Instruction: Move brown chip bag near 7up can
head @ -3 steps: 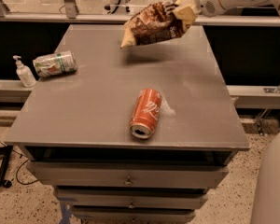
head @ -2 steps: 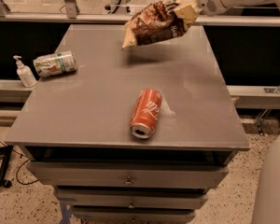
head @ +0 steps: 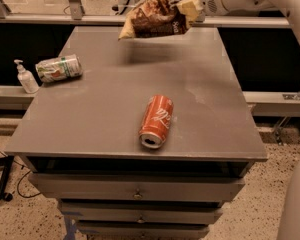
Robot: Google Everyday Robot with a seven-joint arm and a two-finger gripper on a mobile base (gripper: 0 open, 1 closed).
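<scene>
The brown chip bag (head: 152, 18) hangs in the air above the far part of the grey table (head: 105, 99), held by its right end. My gripper (head: 186, 9) is at the top right, shut on that end of the bag. The bag's shadow falls on the table below it. The 7up can (head: 59, 68) lies on its side at the table's left edge, well to the left of the bag and below it in the picture.
A red Coca-Cola can (head: 156, 121) lies on its side near the table's front middle. A small white pump bottle (head: 26, 77) stands on a ledge just left of the 7up can. Drawers (head: 137, 189) sit under the tabletop.
The gripper has carried the bag a little higher and slightly left over the table's far edge. The cans and the bottle have not moved.
</scene>
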